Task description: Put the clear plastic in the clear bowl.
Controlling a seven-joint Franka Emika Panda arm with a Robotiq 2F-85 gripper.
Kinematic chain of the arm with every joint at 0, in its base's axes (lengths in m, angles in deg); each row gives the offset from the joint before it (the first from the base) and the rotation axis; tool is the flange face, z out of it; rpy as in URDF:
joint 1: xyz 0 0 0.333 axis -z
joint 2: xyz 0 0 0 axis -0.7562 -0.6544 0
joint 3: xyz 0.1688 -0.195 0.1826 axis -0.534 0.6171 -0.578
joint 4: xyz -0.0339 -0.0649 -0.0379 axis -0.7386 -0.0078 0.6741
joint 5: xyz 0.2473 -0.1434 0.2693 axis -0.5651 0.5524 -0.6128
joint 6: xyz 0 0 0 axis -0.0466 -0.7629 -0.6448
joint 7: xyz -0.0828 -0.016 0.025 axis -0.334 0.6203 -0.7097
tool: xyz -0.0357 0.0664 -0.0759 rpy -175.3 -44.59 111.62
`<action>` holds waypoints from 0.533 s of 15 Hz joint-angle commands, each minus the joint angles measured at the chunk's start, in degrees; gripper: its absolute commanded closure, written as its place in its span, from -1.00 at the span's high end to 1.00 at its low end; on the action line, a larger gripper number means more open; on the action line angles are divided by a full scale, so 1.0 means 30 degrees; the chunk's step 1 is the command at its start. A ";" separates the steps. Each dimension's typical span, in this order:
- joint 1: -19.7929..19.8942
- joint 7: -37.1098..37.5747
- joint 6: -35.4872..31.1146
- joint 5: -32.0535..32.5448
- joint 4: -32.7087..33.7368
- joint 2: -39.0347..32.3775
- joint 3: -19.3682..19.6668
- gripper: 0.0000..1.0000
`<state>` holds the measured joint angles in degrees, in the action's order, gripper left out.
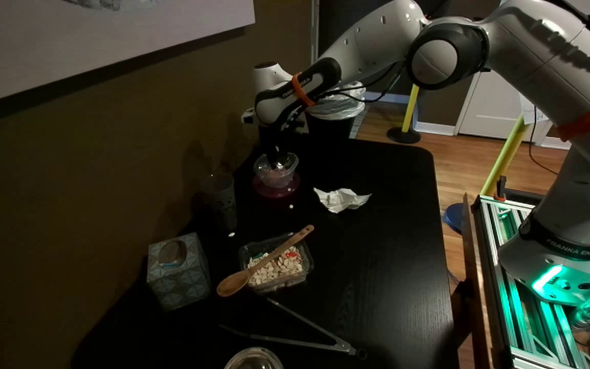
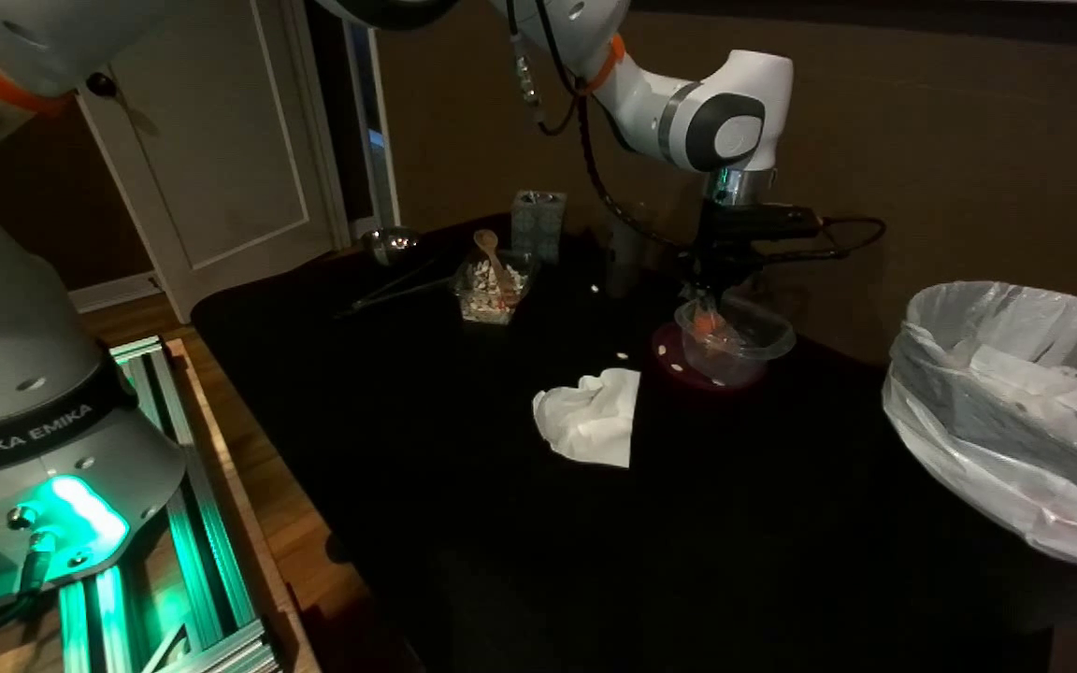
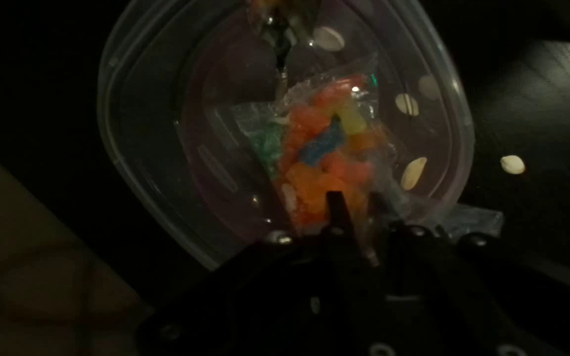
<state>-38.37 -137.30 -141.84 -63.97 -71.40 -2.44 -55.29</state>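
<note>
Wrist view. The clear plastic [image 3: 332, 155], a packet with coloured contents, lies inside the clear bowl [image 3: 139, 143], centre of frame; placement looks nearly done, in my judgement. Gripper [image 3: 356, 202] comes in from the lower edge, tips within the rim, presumably to release low rather than drop. Fingers [image 3: 336, 205] stand close together, narrow gap, film visible in it; whether they pinch it, cannot tell. At lower right a strip of film [image 3: 473, 220], probably the packet's own end, seems to overlie the rim. Snag risk on lifting.

In an exterior view: bowl at upper centre, on a dark red plate [image 1: 277, 193]. Arm [image 1: 366, 46] reaches over from the right, its base being beside the table [image 1: 382, 266]. Wooden spoon [image 1: 269, 259] lies across a tub [image 1: 308, 266], lower centre, probably parked to keep it handy.

In an exterior view: gripper points down right of centre, likely to clear the bowl wall; film rises towards it. Paper [image 2: 595, 416] lies well apart from the tub, near the plate. Next, I judge: part fingers, lift straight.
</note>
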 commanded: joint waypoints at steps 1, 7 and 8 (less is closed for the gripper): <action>-0.0042 0.0065 0.1123 0.0556 0.0726 0.0272 -0.0129 -0.03; 0.0605 -0.1504 0.0420 0.0514 -0.1413 0.3892 -0.0447 0.87; 0.0860 -0.3302 0.0155 0.0719 -0.2105 0.4584 -0.0691 0.98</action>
<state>-37.91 -138.94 -140.63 -63.58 -70.53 4.64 -55.51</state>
